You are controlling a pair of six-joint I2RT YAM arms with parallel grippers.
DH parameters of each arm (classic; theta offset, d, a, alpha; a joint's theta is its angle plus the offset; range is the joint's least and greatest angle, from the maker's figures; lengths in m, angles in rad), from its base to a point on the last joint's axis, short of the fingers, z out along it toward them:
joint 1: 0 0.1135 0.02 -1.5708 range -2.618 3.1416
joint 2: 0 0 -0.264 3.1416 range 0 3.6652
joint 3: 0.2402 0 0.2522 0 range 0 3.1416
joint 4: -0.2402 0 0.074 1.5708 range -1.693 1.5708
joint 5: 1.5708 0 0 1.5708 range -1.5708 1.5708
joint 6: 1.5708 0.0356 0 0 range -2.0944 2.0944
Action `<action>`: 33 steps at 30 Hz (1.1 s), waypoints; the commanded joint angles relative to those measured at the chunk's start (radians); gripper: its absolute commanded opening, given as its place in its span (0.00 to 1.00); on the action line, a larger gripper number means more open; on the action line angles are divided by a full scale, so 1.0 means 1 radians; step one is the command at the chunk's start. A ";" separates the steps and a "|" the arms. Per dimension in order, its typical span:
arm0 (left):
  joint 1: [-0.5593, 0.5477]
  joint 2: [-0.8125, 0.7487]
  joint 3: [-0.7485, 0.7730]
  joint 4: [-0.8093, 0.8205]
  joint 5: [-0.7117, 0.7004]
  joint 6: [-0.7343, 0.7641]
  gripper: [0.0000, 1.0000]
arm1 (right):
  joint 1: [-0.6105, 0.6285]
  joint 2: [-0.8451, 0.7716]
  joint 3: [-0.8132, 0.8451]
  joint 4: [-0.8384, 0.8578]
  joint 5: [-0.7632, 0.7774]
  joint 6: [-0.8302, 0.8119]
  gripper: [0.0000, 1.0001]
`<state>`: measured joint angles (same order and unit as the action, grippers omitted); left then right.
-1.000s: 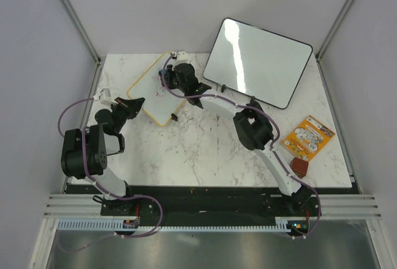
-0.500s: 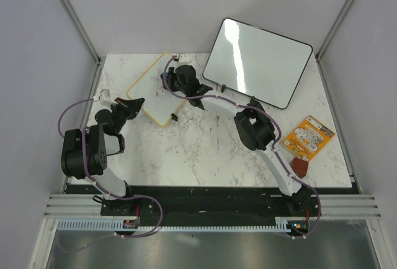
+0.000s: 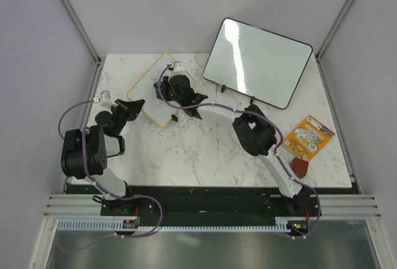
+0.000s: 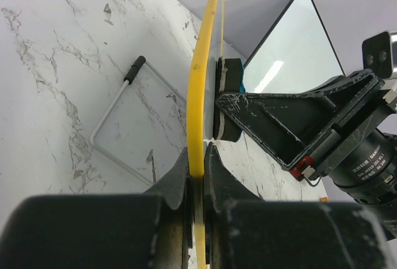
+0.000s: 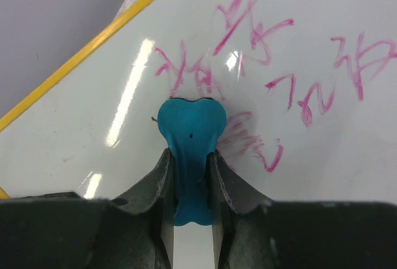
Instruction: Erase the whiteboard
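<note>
Mid-wipe, my left end effector point(image 4: 197, 171) pinches the whiteboard point(image 3: 146, 95) by its yellow edge at the desk's point(image 3: 205, 154) far left, while my right end effector point(image 5: 189, 165) clamps the blue eraser point(image 5: 190, 126) against the pink writing point(image 5: 291, 89), so next I should sweep across those strokes.

**Count of things in view**

There are two boards: one yellow-framed whiteboard point(image 3: 147, 95) and one bigger black-framed board point(image 3: 257, 62). There is one blue eraser point(image 5: 190, 134), one orange printed card point(image 3: 308, 136), one small red-brown object point(image 3: 299, 168) and one wire stand point(image 4: 113, 106). There are two arms: left arm point(image 3: 84, 154), right arm point(image 3: 254, 129).
</note>
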<state>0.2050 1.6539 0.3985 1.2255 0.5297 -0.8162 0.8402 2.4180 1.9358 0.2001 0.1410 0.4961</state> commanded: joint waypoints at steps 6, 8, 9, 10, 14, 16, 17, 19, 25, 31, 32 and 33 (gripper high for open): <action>-0.030 0.006 -0.026 -0.008 0.107 0.144 0.02 | -0.015 0.061 -0.196 -0.286 0.003 0.119 0.00; -0.030 0.006 -0.029 -0.003 0.105 0.141 0.02 | -0.012 0.069 -0.187 -0.289 -0.006 0.114 0.00; -0.030 0.006 -0.027 0.000 0.108 0.143 0.02 | -0.009 0.070 -0.184 -0.294 -0.006 0.113 0.00; -0.030 0.007 -0.029 0.002 0.110 0.143 0.02 | -0.012 0.072 -0.182 -0.291 -0.011 0.111 0.00; -0.029 0.010 -0.030 0.009 0.113 0.140 0.02 | -0.003 0.090 -0.131 -0.272 -0.081 0.070 0.00; -0.030 0.012 -0.029 0.011 0.113 0.137 0.02 | 0.023 0.090 -0.117 -0.257 -0.112 0.039 0.00; -0.030 0.012 -0.029 0.012 0.113 0.138 0.02 | 0.049 0.087 -0.101 -0.257 -0.106 0.032 0.00; -0.030 0.010 -0.030 0.014 0.113 0.137 0.02 | 0.077 0.082 -0.084 -0.261 -0.080 0.006 0.00; -0.030 0.010 -0.032 0.020 0.113 0.137 0.02 | 0.141 0.082 -0.116 -0.277 -0.026 0.028 0.00; -0.030 0.012 -0.033 0.026 0.113 0.134 0.02 | 0.169 0.090 -0.147 -0.264 0.002 0.051 0.00; -0.030 0.012 -0.035 0.026 0.115 0.135 0.02 | 0.159 0.093 -0.144 -0.268 0.018 0.055 0.00; -0.030 0.012 -0.035 0.028 0.116 0.135 0.02 | 0.151 0.093 -0.144 -0.274 0.028 0.058 0.00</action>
<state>0.2111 1.6669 0.3794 1.2442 0.5190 -0.8154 0.9558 2.3703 1.8618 0.1654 0.2466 0.5446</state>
